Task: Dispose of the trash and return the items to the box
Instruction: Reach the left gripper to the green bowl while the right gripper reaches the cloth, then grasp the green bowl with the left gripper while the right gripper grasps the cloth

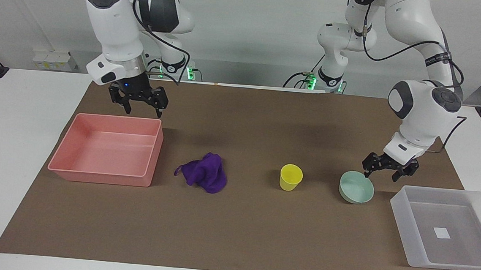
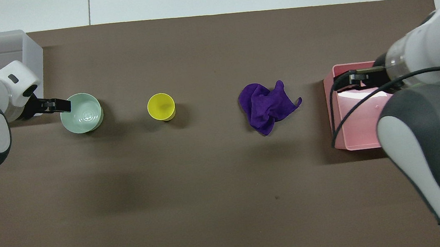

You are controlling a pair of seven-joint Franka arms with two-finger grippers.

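The purple cloth (image 1: 203, 177) (image 2: 265, 106) lies crumpled on the brown mat. The yellow cup (image 1: 291, 176) (image 2: 161, 106) stands upright beside it, toward the left arm's end. The mint-green bowl (image 1: 356, 187) (image 2: 82, 113) sits between the cup and the frosted box (image 1: 400, 214) (image 2: 34, 74), which holds only its white label. My left gripper (image 1: 380, 175) (image 2: 61, 104) is open and low at the bowl's rim, on the box's side. My right gripper (image 1: 141, 106) (image 2: 342, 83) is open and raised over the pink bin's edge.
A pink rectangular bin (image 1: 102, 178) (image 2: 333, 119) stands at the right arm's end of the mat, beside the cloth. The brown mat (image 1: 233, 236) covers the table's middle, with white table around it.
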